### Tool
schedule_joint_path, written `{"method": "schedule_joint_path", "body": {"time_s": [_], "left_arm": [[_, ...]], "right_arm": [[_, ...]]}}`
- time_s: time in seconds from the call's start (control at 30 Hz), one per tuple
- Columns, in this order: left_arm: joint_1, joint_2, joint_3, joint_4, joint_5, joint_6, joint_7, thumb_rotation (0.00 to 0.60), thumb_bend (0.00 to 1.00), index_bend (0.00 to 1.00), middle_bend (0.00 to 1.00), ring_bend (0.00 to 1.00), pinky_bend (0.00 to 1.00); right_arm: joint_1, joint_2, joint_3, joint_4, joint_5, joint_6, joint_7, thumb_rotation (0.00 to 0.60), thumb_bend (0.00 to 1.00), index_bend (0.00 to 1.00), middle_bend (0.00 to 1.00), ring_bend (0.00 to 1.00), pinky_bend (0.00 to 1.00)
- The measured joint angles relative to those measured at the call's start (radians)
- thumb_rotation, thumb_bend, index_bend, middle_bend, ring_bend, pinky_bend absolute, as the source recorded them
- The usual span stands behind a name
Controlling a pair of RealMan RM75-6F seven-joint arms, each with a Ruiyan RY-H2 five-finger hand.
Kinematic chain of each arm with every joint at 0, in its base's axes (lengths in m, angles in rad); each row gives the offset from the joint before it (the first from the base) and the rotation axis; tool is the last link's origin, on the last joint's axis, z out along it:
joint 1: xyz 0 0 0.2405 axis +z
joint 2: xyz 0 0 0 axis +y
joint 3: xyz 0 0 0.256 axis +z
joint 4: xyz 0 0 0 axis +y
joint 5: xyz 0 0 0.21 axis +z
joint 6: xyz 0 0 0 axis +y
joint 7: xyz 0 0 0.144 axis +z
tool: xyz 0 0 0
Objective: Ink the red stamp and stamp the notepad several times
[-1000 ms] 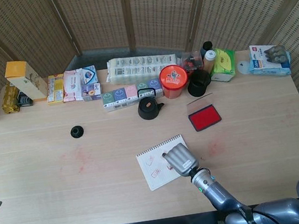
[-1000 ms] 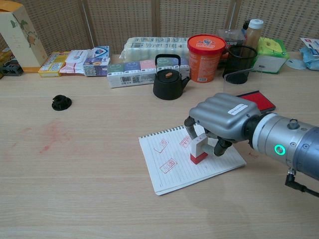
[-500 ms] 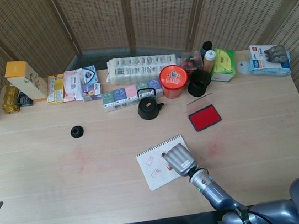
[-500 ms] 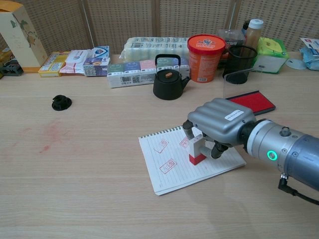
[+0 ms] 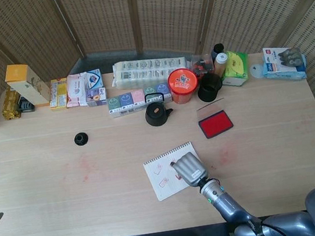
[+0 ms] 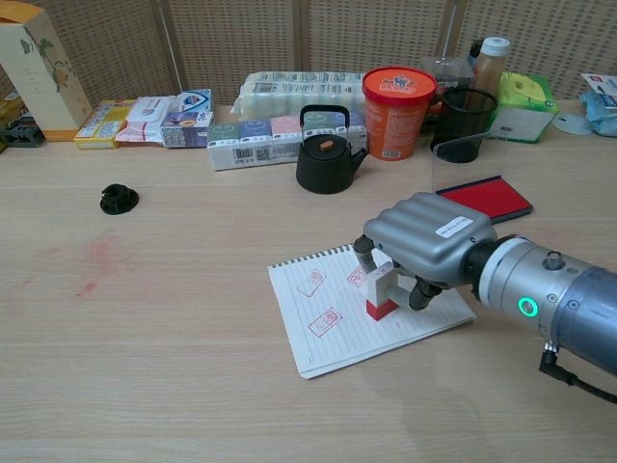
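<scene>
1. The stamp [image 6: 383, 292], a white block with a red base, stands upright on the notepad [image 6: 362, 320], near the table's [image 6: 174, 367] front edge.
2. The right hand [image 6: 424, 243], smooth grey metal, grasps the stamp from above.
3. The notepad is spiral-bound, lined white paper bearing red rectangular prints; their writing is unreadable.
4. The ink pad [image 6: 484, 196], a glossy red rectangle, lies towards the back right.
5. The left hand just shows at the far left edge.

Open table [image 6: 174, 318] left of the notepad [image 6: 328, 333]; kettle [image 6: 323, 154], tub [image 6: 398, 96] and ink pad [image 6: 487, 196] behind it.
</scene>
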Motion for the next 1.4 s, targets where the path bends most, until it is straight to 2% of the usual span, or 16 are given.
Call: {"method": "schedule_joint_path", "body": {"time_s": [0.6, 1.1, 1.4], "left_arm": [[0.002, 0.002, 0.001, -0.001, 0.004, 0.004, -0.006, 0.600, 0.00, 0.00, 0.00, 0.00, 0.11], [0.004, 0.005, 0.004, -0.006, 0.016, 0.010, -0.011, 0.600, 0.00, 0.00, 0.00, 0.00, 0.11], [0.003, 0.003, 0.002, -0.006, 0.009, 0.009, -0.006, 0.600, 0.00, 0.00, 0.00, 0.00, 0.11]], "right_arm": [[-0.009, 0.013, 0.003, -0.038, 0.001, 0.022, -0.031, 0.600, 0.58, 0.80, 1.00, 1.00, 1.00], [0.000, 0.135, 0.059, -0.234, -0.032, 0.105, -0.087, 0.600, 0.58, 0.80, 1.00, 1.00, 1.00], [-0.002, 0.130, 0.060, -0.185, -0.032, 0.097, -0.049, 0.600, 0.58, 0.80, 1.00, 1.00, 1.00]]}}
